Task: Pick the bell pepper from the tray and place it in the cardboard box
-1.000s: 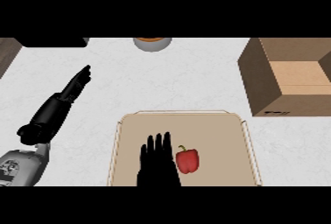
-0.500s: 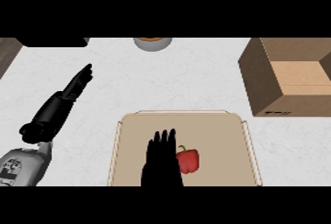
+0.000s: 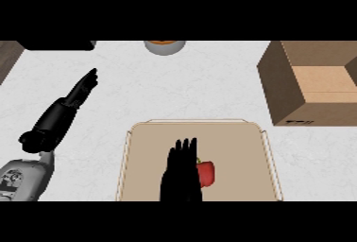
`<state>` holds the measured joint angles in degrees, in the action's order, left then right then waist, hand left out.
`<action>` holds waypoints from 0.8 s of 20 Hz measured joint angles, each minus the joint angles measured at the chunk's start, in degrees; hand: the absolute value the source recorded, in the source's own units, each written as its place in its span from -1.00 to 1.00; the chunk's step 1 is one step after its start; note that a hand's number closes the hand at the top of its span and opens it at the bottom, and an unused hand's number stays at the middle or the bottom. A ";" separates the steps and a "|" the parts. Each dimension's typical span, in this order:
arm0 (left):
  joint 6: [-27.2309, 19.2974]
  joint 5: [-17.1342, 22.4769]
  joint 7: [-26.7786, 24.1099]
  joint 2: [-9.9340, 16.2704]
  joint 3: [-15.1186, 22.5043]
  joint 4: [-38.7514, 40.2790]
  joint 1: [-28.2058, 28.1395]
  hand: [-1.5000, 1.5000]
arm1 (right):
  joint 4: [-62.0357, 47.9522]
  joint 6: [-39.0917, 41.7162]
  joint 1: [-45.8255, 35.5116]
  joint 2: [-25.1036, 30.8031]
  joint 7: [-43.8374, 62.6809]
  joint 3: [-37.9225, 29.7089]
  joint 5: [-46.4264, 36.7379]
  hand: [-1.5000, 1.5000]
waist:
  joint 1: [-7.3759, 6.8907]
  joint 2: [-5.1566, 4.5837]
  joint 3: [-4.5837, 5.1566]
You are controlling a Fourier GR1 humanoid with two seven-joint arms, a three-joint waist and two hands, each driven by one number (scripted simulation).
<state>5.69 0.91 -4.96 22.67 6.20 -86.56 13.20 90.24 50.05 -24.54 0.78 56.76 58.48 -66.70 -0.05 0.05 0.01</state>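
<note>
1. Since the earlier frames, the right hand (image 3: 182, 170) has slid sideways over the tray (image 3: 143, 160) until it lies against the bell pepper (image 3: 206, 173); a gap showed between them before, and now the hand's edge covers the pepper's left side.
2. Its fingers are straight and slightly apart, pointing away from the robot, and nothing is held yet. No curl round the pepper is visible, so I judge this as the approach, with the grasp still to come.
3. Red with a small green stem, the pepper lies on the tray floor in the near half, right of the hand and away from the tray's walls. That open position probably explains the side-on approach: the hand has room to come alongside before closing.
4. At the view's left, the left hand (image 3: 82, 87) lies out over the white counter (image 3: 209, 85) with fingers straight, holding nothing, well apart from the tray. It looks parked so as not to hinder the working arm.
5. Up and to the right of the tray stands the cardboard box (image 3: 307, 82), its open top facing up, ready to take the pepper from above.
6. At the far edge, a grey bowl (image 3: 165, 47) with something orange inside plays no part in the task.
7. Most of the task remains: grasp, lift, carry right, release.
</note>
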 measured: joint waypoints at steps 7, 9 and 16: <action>0.92 -1.79 0.29 -1.45 -0.77 -1.97 -1.86 0.00 | -0.63 -0.39 2.44 -0.17 -1.77 -1.48 -3.80 -1.00 | -0.03 0.01 -0.01; 2.01 -1.37 0.14 -1.31 -1.66 -1.67 -1.67 0.00 | -0.99 -0.20 2.13 -0.24 -2.24 -2.39 -4.70 -1.00 | -0.04 0.00 -0.01; 2.56 -3.20 0.87 -3.38 -2.57 -0.46 -0.06 0.00 | -1.81 -0.77 3.80 1.43 -5.06 -5.51 -8.72 -1.00 | 0.09 -0.03 -0.01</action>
<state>8.26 -2.29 -4.10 19.29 3.63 -87.02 13.14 88.43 49.27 -20.74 2.21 51.70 52.98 -75.41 0.04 0.02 0.00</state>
